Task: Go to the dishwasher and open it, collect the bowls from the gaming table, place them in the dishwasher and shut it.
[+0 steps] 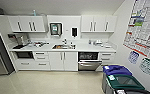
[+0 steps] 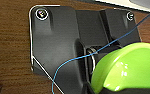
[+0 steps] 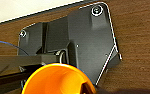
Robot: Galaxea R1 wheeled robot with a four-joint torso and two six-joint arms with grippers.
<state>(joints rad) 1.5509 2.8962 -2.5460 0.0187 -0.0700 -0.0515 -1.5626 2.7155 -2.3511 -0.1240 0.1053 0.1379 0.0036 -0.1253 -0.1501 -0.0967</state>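
- I am looking at a small kitchen from far back. The dishwasher (image 1: 89, 61) sits under the white counter (image 1: 86, 47), just beside the cabinet doors below the sink (image 1: 63, 46).
- The dishwasher door is tipped partly open, and I can see a dark rack inside above it.
- Drawers (image 1: 106, 58) are on its other side, and a dark oven (image 1: 24, 54) is at the far end of the counter.
- Three bins stand near me by the wall: one with a blue lid (image 1: 116, 70), one with a green lid (image 1: 127, 82) and one with a dark grey lid.
- In my left wrist view, a bright green bowl (image 2: 127, 68) sits right up against the arm's end, with its round outside facing the camera. A thin blue wire (image 2: 73, 60) runs past it.
- In my right wrist view, an orange bowl (image 3: 58, 80) sits right by that arm's end, and I look into its open side.
- I cannot tell if either gripper is open or closed.
- Brown wood grain lies behind both arms.
- The dishwasher is well apart from both bowls, across the pale floor (image 1: 53, 82).
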